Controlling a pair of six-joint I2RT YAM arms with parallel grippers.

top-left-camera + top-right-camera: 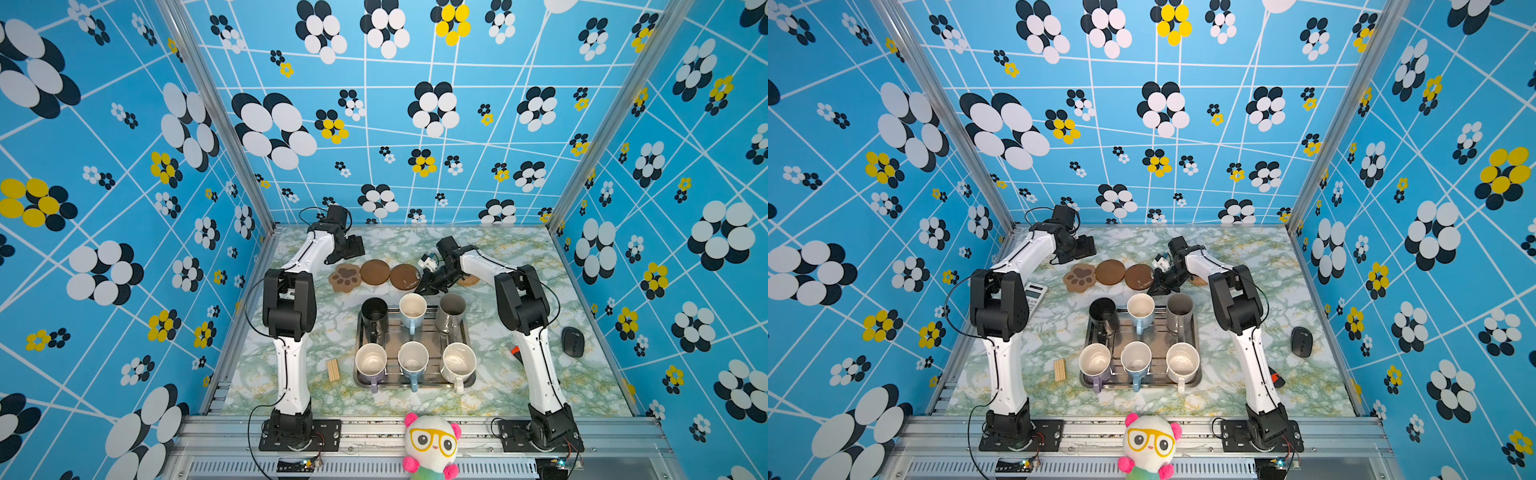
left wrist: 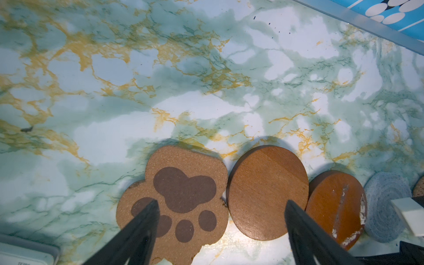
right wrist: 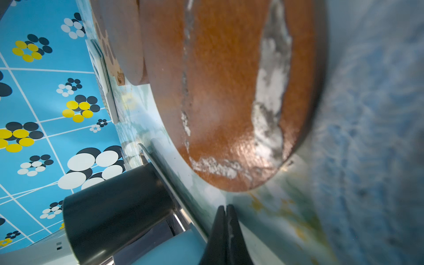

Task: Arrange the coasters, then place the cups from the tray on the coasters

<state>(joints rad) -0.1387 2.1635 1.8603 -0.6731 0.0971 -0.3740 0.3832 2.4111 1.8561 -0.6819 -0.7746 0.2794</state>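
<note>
**Blue flowered walls around a green-marbled counter (image 1: pixel 291 374)**

Nearest the front rail sits a plush panda (image 1: pixel 432 444). Behind it the steel tray (image 1: pixel 436 385) holds all six cups upright in two rows. The lavender mug (image 1: pixel 370 363), near light blue mug (image 1: pixel 412 359) and white mug (image 1: pixel 458 363) stand in front. The black mug (image 1: pixel 375 316), far light blue mug (image 1: pixel 412 311) and grey mug (image 1: pixel 451 311) stand behind.

Beyond the tray the coasters lie in a row on the counter, each just beside the next: paw-shaped coaster (image 1: pixel 345 278), plain brown disc (image 1: pixel 375 272), scuffed brown disc (image 1: pixel 404 276). The left wrist view shows a grey-blue woven round (image 2: pixel 385 206) after them.

The right pincer (image 3: pixel 226 208) is clenched on nothing. Its tips are pressed together low by the counter, between the tray's far rim and the scuffed brown disc. The left pincer (image 2: pixel 221 202) hangs spread wide and empty over the paw-shaped coaster and the plain brown disc.
</note>
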